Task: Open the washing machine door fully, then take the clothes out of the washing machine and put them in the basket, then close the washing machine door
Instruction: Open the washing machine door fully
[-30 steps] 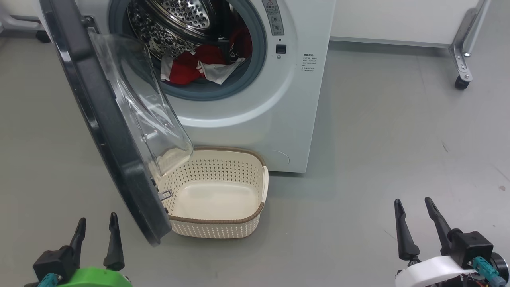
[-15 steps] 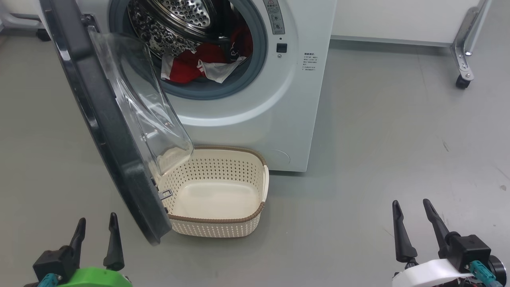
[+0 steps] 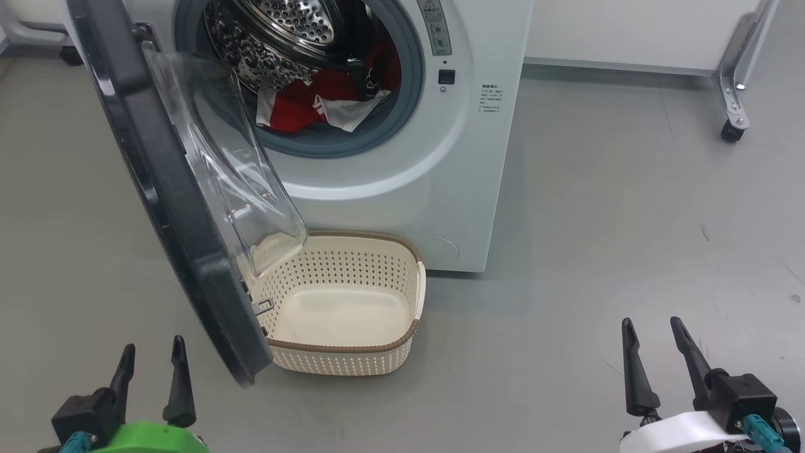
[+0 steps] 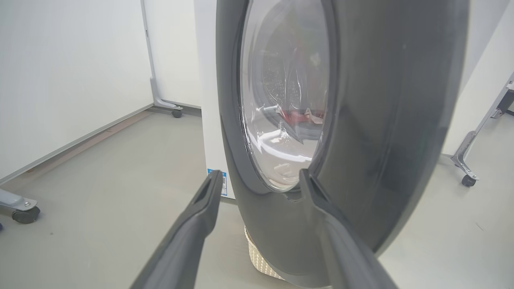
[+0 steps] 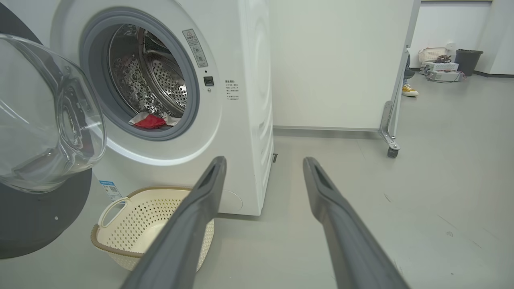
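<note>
The white washing machine [image 3: 402,189] stands ahead with its door [image 3: 170,214] swung partway out, black rim toward me and the clear glass bowl [image 3: 233,170] over the basket's left end. Red and white clothes [image 3: 314,104] lie at the drum's mouth and show again as clothes [image 5: 150,119] in the right wrist view. The cream basket [image 3: 377,358] sits empty on the floor below the opening. My left gripper [image 3: 153,355] is open at the lower left, just short of the door's rim [image 4: 381,140]. My right gripper [image 3: 651,332] is open at the lower right, over bare floor.
Grey floor spreads to the right of the machine. A white partition on a castor leg [image 3: 732,94] stands at the back right, with another castor [image 4: 25,212] to the left. A person's foot in a yellow shoe [image 5: 409,91] and boxes lie far behind.
The head view has shifted slightly, so the whole scene sits a little to the right. My right gripper has stayed almost still; the left gripper, door and basket stay put.
</note>
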